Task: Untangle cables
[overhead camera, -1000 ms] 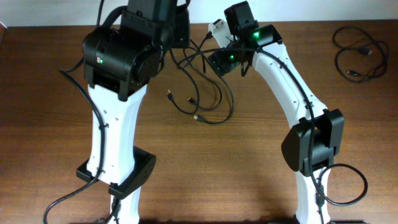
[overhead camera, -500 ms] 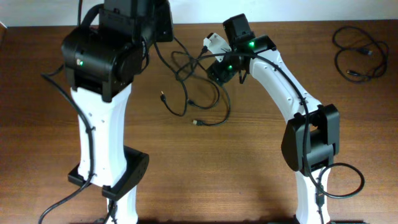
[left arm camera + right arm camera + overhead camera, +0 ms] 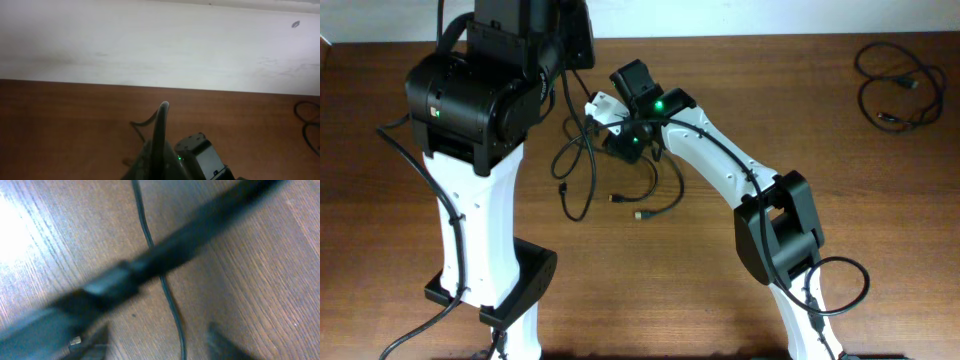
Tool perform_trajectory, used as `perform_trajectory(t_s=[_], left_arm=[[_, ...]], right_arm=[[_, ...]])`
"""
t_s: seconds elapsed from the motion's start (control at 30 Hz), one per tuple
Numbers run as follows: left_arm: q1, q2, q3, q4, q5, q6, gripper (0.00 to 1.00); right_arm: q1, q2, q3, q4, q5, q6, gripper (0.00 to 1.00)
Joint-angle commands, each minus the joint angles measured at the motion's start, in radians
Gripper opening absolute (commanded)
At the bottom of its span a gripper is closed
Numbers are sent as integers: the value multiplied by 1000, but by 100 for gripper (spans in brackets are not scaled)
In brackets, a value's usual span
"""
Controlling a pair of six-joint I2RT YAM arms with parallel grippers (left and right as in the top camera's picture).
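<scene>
Several thin black cables (image 3: 582, 160) hang tangled between the two arms and spread onto the table, their metal plug ends (image 3: 640, 213) lying loose. My left gripper (image 3: 159, 156) is shut on a cable (image 3: 161, 120) that arches up out of its jaws; in the overhead view the arm's black body hides it. My right gripper (image 3: 604, 112) sits low over the tangle. In the blurred right wrist view its fingers (image 3: 220, 341) stand apart, and one thin cable (image 3: 172, 311) runs along the wood between them. A thicker blurred cable (image 3: 170, 252) crosses close to the camera.
A second bundle of black cables (image 3: 898, 85) lies at the table's far right corner. The table's back edge meets a pale wall (image 3: 150, 45). The two arm bases (image 3: 500, 290) stand near the front edge, with thick cords (image 3: 845, 295) beside them.
Both arms moved left. The left arm pulled the hanging cables leftward, and the right gripper followed them left and lower, onto the tangle.
</scene>
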Motion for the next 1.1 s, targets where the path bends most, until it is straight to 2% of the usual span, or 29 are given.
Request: perform_trajectory(t_s=[0.0, 0.17, 0.33, 0.4, 0.53, 0.63, 0.73, 0.8, 0.83, 1.07], left_arm=[[2, -25, 10, 1, -10, 12, 0], [2, -25, 10, 1, -10, 11, 0], [2, -25, 10, 1, -10, 12, 0], [2, -25, 10, 1, -10, 12, 0], [2, -25, 10, 1, -10, 12, 0], [2, -25, 10, -6, -11, 12, 0], [2, -25, 10, -26, -11, 12, 0], [2, -25, 10, -37, -11, 12, 0], [2, -25, 10, -41, -11, 12, 0], [2, -25, 10, -53, -11, 24, 0]], right_arm=[[-5, 31, -3, -11, 24, -3, 4], [-15, 15, 0, -21, 58, 13, 4], [-137, -172, 54, -135, 114, 34, 4], [-221, -305, 104, -179, 142, 113, 4], [-364, -558, 187, -224, 179, 395, 4], [-436, -661, 190, -219, 229, 460, 4], [-537, -666, 189, -223, 362, 501, 4], [-658, -647, 189, -230, 363, 561, 4], [-767, -629, 189, -227, 334, 587, 4], [-1015, -606, 188, -147, 354, 667, 4]])
